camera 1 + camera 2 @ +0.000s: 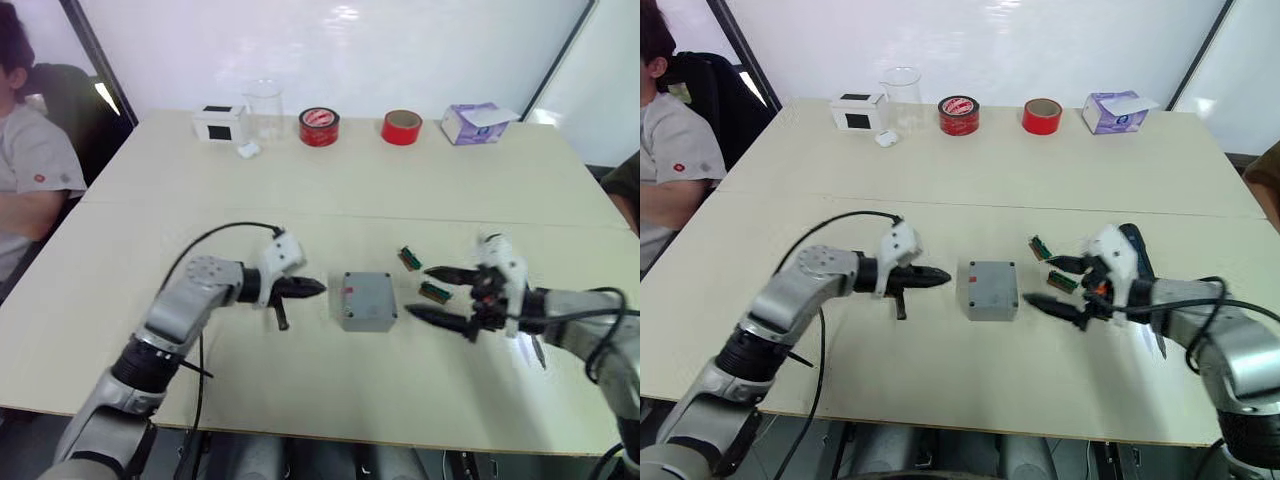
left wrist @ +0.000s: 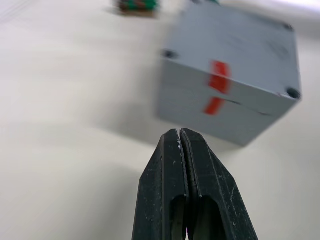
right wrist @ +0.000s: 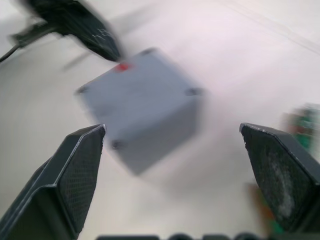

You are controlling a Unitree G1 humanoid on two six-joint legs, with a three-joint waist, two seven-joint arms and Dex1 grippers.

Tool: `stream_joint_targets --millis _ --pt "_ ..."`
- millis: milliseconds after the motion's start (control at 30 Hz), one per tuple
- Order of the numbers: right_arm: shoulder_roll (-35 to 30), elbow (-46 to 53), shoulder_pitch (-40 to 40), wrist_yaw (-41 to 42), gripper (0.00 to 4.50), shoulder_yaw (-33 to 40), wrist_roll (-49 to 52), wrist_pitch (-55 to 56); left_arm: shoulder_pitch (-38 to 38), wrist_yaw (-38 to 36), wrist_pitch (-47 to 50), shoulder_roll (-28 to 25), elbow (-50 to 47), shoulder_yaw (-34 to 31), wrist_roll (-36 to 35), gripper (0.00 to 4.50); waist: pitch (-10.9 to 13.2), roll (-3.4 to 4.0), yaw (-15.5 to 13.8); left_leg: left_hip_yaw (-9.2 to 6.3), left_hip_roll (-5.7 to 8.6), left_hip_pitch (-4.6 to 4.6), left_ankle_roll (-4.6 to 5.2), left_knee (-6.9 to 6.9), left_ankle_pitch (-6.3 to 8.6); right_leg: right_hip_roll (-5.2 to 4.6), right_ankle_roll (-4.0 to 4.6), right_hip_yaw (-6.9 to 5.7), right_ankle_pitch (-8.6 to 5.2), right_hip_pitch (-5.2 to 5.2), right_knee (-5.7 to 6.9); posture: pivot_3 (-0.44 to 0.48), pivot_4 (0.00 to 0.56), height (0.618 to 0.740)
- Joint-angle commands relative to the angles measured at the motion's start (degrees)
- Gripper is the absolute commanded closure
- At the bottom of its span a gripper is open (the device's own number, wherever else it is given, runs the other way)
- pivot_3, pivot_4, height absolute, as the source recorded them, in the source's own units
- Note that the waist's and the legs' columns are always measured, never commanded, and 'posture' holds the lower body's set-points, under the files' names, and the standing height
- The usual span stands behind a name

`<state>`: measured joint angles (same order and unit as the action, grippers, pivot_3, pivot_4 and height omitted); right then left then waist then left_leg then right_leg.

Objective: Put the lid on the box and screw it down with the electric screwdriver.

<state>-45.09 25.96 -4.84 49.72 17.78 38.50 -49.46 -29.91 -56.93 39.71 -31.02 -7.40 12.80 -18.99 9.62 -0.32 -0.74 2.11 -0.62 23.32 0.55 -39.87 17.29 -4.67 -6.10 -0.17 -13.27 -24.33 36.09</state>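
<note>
The grey box (image 1: 368, 320) sits mid-table with the lid (image 1: 367, 292) resting on top; a red mark runs across their seam on the left side (image 2: 216, 90). My left gripper (image 1: 315, 288) is shut and empty, its tips pointing at the box's left side a short gap away. On the other side of the box my right gripper (image 1: 420, 291) stands wide open, apart from it. The electric screwdriver (image 1: 1137, 248) lies on the table under my right wrist, partly hidden.
Two small green circuit boards (image 1: 409, 258) (image 1: 434, 292) lie between box and right gripper. Along the far edge stand a white box with a black patch (image 1: 220, 123), a clear beaker (image 1: 264, 108), two red tape rolls (image 1: 319, 126) (image 1: 401, 127) and a purple tissue box (image 1: 475, 122). A person (image 1: 25, 170) sits left.
</note>
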Motion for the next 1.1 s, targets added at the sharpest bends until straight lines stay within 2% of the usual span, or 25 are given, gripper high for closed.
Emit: stream_joint_targets --millis 33,100,200,433,1100 --pt "0.73 -0.09 0.42 -1.29 0.07 2.23 1.37 1.13 -1.65 -2.65 3.22 -1.42 -4.51 -2.34 -4.67 4.5 0.0 0.01 0.04 0.0 0.0 0.0 0.0 0.0 0.0 0.0 0.0 0.0 0.0 0.0 0.0 0.0 0.15 0.74" --pt "0.4 -2.18 0.94 -2.13 0.07 -0.02 -2.61 4.32 -2.08 -4.34 4.94 -2.94 -6.19 -2.37 -6.41 4.5 0.0 0.01 0.08 0.01 0.0 0.0 0.0 0.0 0.0 0.0 0.0 0.0 0.0 0.0 0.0 0.0 0.15 0.74" --pt "0.9 -5.46 1.3 -2.15 0.77 -2.84 -6.62 9.22 -2.82 -6.47 6.31 -5.0 -8.25 -1.83 -8.11 4.5 0.0 0.0 0.07 0.02 0.02 -0.02 0.0 0.0 0.0 0.01 0.0 0.01 0.0 0.0 0.01 0.0 0.15 0.74" --pt "2.26 -12.11 0.33 -2.22 3.21 -6.75 -12.25 17.89 -4.33 -6.07 7.7 -5.52 -10.3 -1.43 -9.54 4.5 -0.01 0.03 0.09 0.05 0.04 -0.02 0.0 0.0 0.0 0.02 0.0 0.02 0.0 0.0 0.01 0.0 0.15 0.74" --pt "4.59 -19.78 -3.68 -2.76 3.21 -10.3 -16.28 23.27 -2.95 -2.59 8.79 -5.26 -12.57 -1.6 -11.52 4.5 -0.01 0.02 0.1 0.04 0.04 -0.02 0.0 -0.01 0.0 0.03 0.0 0.02 0.0 0.0 0.01 0.0 0.15 0.74"
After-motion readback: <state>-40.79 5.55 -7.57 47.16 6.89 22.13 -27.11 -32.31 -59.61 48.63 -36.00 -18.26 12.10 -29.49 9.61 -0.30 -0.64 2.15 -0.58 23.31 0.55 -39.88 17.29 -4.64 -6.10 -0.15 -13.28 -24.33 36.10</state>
